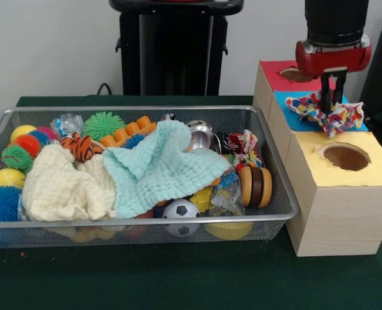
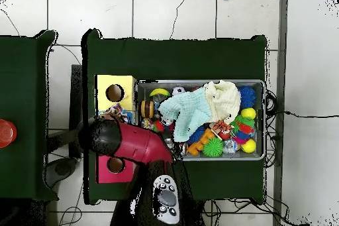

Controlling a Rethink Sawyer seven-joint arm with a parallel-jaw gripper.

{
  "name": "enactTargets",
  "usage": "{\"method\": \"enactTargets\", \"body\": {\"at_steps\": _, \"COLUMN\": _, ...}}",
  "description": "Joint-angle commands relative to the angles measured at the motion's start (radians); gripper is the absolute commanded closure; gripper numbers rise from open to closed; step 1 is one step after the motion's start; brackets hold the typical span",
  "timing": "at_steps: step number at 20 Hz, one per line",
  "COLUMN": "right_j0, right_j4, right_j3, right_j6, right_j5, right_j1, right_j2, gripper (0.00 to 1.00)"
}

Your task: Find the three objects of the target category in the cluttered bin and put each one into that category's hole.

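Note:
The wire mesh bin sits on the green table, full of toys and cloths; it also shows in the overhead view. To its right stand three wooden boxes with red, blue and yellow tops, each with a round hole. My gripper hangs straight down over the blue top. Its fingers stand close together in a multicoloured cloth that lies bunched over the blue box's hole. In the overhead view my red arm covers the gripper, and the cloth shows beside it.
In the bin lie a mint cloth, a cream cloth, a small football, a toy burger, a green spiky ball, a tiger toy and a metal bowl. The yellow box's hole is open.

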Motion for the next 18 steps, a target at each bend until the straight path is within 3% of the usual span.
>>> {"method": "enactTargets", "body": {"at_steps": 1, "right_j0": -0.083, "right_j4": -0.001, "right_j3": 0.102, "right_j6": 0.178, "right_j5": -0.163, "right_j1": 0.048, "right_j2": 0.24, "gripper": 1.0}}
{"method": "enactTargets", "body": {"at_steps": 5, "right_j0": -0.095, "right_j4": -0.033, "right_j3": 0.082, "right_j6": 0.193, "right_j5": -0.23, "right_j1": 0.031, "right_j2": 0.253, "gripper": 1.0}}
{"method": "enactTargets", "body": {"at_steps": 12, "right_j0": -0.035, "right_j4": -0.001, "right_j3": 0.023, "right_j6": 0.225, "right_j5": -0.227, "right_j1": -0.075, "right_j2": 0.175, "gripper": 1.0}}
{"method": "enactTargets", "body": {"at_steps": 15, "right_j0": 0.014, "right_j4": -0.013, "right_j3": -0.024, "right_j6": 0.204, "right_j5": -0.221, "right_j1": -0.076, "right_j2": 0.098, "gripper": 1.0}}
{"method": "enactTargets", "body": {"at_steps": 18, "right_j0": 0.091, "right_j4": -0.007, "right_j3": -0.098, "right_j6": 0.209, "right_j5": -0.121, "right_j1": -0.07, "right_j2": -0.032, "gripper": 1.0}}
